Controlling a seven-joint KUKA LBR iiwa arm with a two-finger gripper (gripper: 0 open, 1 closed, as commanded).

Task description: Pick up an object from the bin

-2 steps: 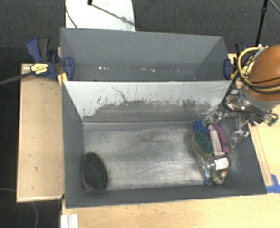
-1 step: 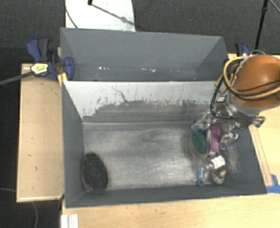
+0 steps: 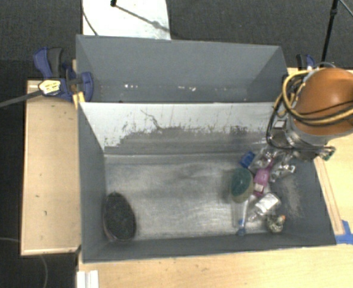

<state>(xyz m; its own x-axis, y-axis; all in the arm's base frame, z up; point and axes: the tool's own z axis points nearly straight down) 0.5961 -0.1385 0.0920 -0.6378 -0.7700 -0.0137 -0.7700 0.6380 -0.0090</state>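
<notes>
- I see the grey metal bin point(image 3: 164, 179), its floor bare through the middle and scuffed along the far wall.
- The arm's rounded orange cover point(image 3: 327, 99) hangs over the bin's right side, wrapped with yellow and black cables.
- Under it the gripper point(image 3: 275, 163) sits low over a small heap at the right end. From here I cannot tell how far open it is, nor whether it has hold of anything.
- A dark speckled oval pad point(image 3: 118, 216) lies alone in the near-left corner, well apart from everything else.
- A dull green egg-shaped lump point(image 3: 241, 183) lies at the heap's left edge.
- A crumpled white-and-silver piece point(image 3: 265, 205) lies nearer me.
- A small magenta plastic piece point(image 3: 261, 178) lies just beside the green lump, closest to the gripper.
- A thin blue-tipped stick point(image 3: 243, 219) runs toward the near wall.
- A small blue piece point(image 3: 247, 159) lies at the heap's far edge.
</notes>
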